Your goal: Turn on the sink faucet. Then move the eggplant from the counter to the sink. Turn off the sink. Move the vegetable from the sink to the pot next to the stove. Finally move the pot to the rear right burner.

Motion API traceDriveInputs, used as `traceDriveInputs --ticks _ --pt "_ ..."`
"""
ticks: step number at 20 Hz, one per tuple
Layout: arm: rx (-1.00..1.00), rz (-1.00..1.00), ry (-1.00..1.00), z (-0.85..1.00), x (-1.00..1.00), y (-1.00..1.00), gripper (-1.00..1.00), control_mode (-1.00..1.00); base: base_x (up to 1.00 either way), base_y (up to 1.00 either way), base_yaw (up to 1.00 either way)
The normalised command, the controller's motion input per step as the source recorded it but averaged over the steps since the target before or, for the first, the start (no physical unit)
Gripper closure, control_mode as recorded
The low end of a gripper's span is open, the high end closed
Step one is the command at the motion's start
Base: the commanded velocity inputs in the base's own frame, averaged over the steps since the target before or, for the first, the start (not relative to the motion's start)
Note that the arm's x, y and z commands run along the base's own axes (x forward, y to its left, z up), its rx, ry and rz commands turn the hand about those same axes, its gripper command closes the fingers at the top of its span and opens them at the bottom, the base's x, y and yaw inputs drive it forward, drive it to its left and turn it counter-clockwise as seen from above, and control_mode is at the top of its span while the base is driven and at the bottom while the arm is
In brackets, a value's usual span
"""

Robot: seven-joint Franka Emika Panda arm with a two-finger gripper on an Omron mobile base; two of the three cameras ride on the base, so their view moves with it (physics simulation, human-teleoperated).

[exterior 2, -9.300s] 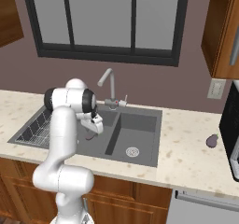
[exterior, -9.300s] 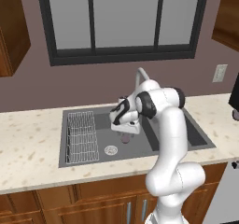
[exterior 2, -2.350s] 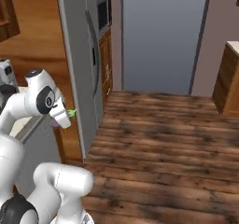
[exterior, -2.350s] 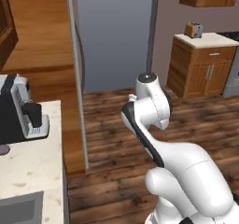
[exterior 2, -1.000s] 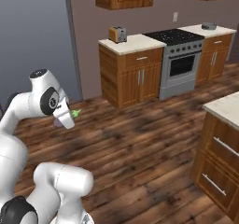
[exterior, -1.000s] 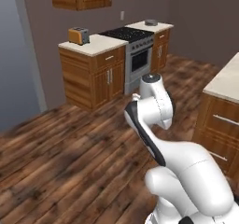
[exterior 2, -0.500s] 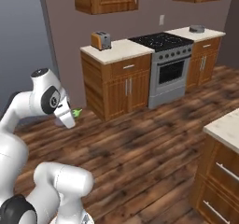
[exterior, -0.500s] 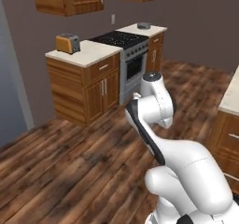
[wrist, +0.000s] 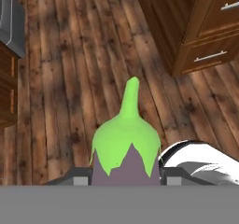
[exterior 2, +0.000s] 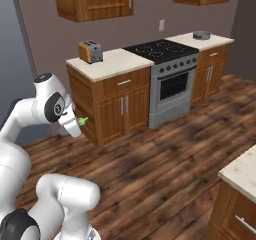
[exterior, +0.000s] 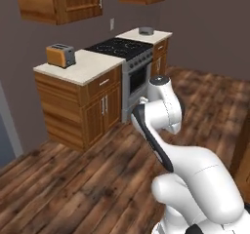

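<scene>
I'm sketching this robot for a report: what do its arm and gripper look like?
The arm is glossy white with rounded, bulbous links, dark grey to black joint caps and a black stripe along one link. No cables show. The gripper shows grey finger parts in the hand view.

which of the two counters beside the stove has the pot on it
The far counter, on the stove's right side in the right base view, carries the grey pot. The nearer counter on the other side holds the orange toaster instead.

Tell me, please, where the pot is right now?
The pot sits on the counter just right of the stove, at the far end of the cabinet run from the toaster. In the left base view it is up top.
</scene>
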Motion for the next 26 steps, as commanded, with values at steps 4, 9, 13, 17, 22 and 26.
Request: traceDriveInputs --ticks 4,9,13,17,22,26 --pt "0.0 0.0 0.0 0.0 0.0 0.0 1.0 1.0 1.0 0.0 -0.12" --pt "0.0 0.0 0.0 0.0 0.0 0.0 1.0 1.0 1.0 0.0 -0.1" --pt "0.0 0.0 0.0 0.0 0.0 0.0 1.0 1.0 1.0 0.0 -0.07" --pt "0.0 0.0 0.0 0.0 0.0 0.0 1.0 1.0 1.0 0.0 -0.05" --pt "0.0 0.0 0.0 0.0 0.0 0.0 1.0 1.0 1.0 0.02 -0.03" --pt "0.0 0.0 0.0 0.0 0.0 0.0 1.0 1.0 1.0 0.0 -0.02"
